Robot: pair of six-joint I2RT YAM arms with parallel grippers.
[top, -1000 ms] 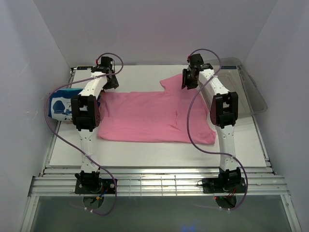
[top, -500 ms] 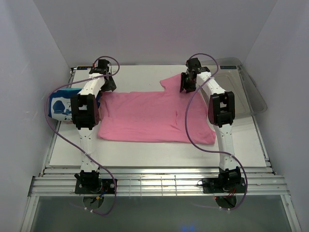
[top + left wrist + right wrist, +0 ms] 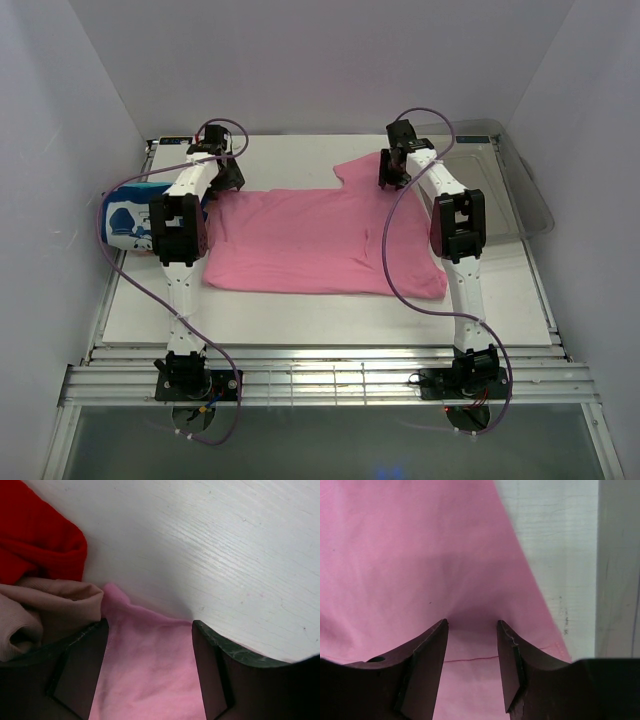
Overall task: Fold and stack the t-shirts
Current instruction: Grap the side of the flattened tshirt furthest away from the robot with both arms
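A plain pink t-shirt [image 3: 310, 240] lies spread on the white table [image 3: 300, 305]. A folded stack [image 3: 128, 215], blue with white print on top, sits at the left edge. My left gripper [image 3: 226, 178] is down at the shirt's far left corner. In the left wrist view it [image 3: 149, 630] is open, with pink cloth [image 3: 150, 675] between its fingers [image 3: 80, 670]. My right gripper [image 3: 392, 170] is down at the shirt's far right part. In the right wrist view it [image 3: 471, 627] is open, its fingers [image 3: 425, 665] astride pink cloth [image 3: 420, 555] with a seam line.
A clear plastic bin [image 3: 505, 175] stands at the far right; its grey edge [image 3: 617, 570] shows in the right wrist view. Red cloth [image 3: 35, 535] and beige cloth [image 3: 45, 610] of the stack lie just left of my left gripper. White walls enclose the table.
Both wrists have tipped down and come lower onto the far edge of the pink shirt. The shirt and the stack have not moved.
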